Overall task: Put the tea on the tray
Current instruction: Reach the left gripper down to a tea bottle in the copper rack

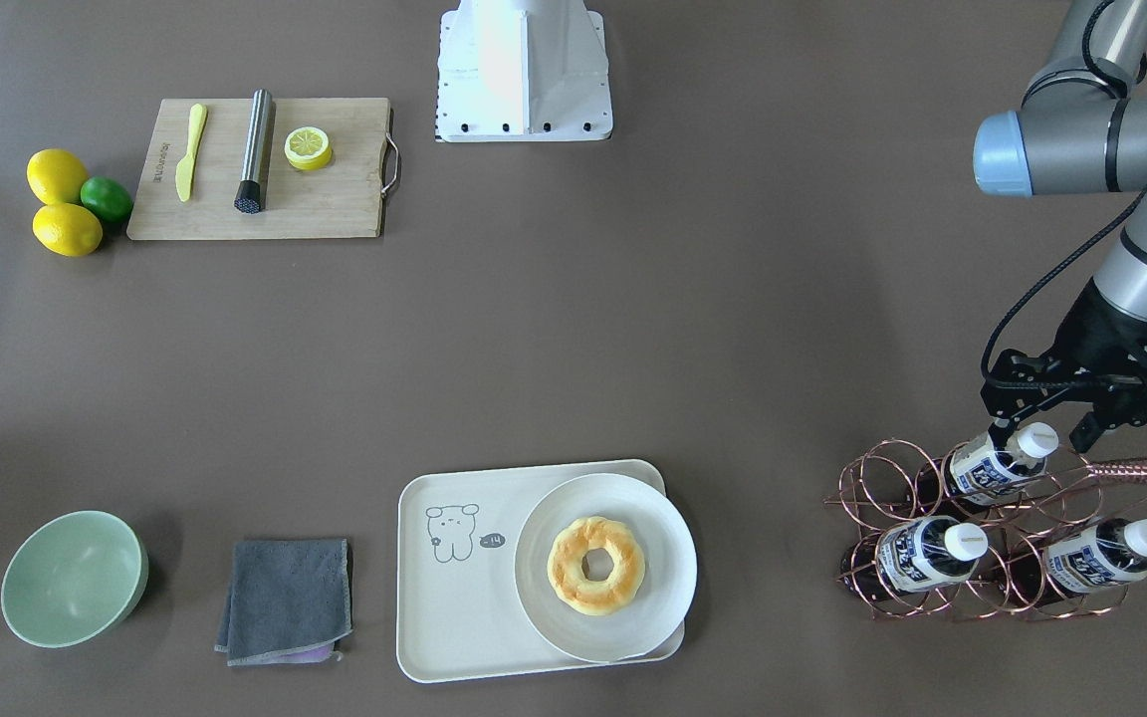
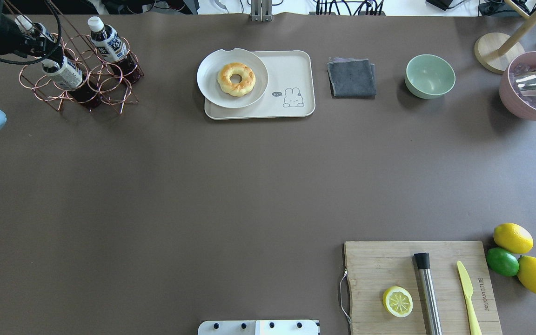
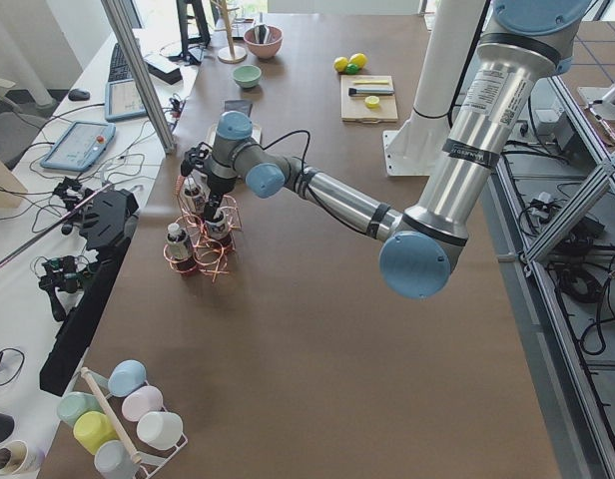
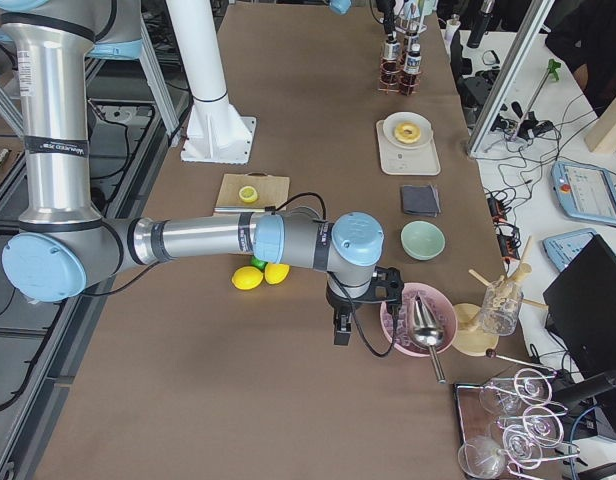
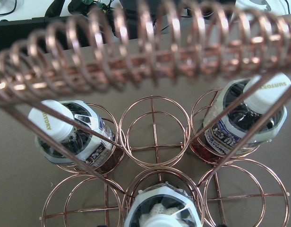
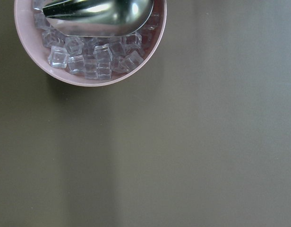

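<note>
Now the left claw (image 1: 1039, 436), jaws apart, straddles the topmost tea (image 1: 982, 468)

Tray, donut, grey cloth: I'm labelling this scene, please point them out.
tray (image 1: 454, 617), front-facing view, bare floor left of the plate
donut (image 1: 564, 568), front-facing view, left side of ring
grey cloth (image 1: 287, 597), front-facing view, its middle

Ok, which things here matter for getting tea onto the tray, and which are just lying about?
In the job: left gripper, open astride the top tea bottle; wire rack holding it; tray.
Lying about: plate with doughnut on the tray, grey cloth, green bowl, cutting board, lemons, lime, pink ice bowl.
</note>
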`<state>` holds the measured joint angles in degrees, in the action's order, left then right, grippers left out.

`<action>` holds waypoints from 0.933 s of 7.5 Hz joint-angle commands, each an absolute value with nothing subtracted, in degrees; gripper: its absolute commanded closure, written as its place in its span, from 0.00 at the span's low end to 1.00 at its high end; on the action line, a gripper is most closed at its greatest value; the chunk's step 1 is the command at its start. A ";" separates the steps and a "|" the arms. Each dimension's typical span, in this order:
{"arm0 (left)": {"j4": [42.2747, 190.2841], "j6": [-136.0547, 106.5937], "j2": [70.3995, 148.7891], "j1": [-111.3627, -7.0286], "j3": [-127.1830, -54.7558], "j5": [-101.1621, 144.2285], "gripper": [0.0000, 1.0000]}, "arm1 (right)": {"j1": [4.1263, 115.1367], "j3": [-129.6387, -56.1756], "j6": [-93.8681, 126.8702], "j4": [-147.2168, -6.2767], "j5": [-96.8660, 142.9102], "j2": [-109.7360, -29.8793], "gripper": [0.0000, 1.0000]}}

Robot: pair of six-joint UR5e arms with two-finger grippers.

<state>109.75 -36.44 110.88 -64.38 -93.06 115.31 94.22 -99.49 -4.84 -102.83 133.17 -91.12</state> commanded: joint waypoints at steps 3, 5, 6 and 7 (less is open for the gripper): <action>114.26 -36.48 111.01 -64.34 -90.70 115.40 1.00 | 94.13 -99.40 -4.83 -102.83 133.15 -90.97 0.00; 114.26 -35.95 110.92 -65.38 -90.97 117.23 1.00 | 94.13 -99.40 -4.83 -102.83 133.15 -90.79 0.00; 114.00 -35.95 111.09 -67.30 -90.97 120.38 1.00 | 94.13 -99.32 -4.83 -102.83 133.15 -90.62 0.00; 113.47 -35.95 111.70 -69.24 -91.14 122.76 1.00 | 94.13 -99.32 -4.83 -102.83 133.15 -90.62 0.00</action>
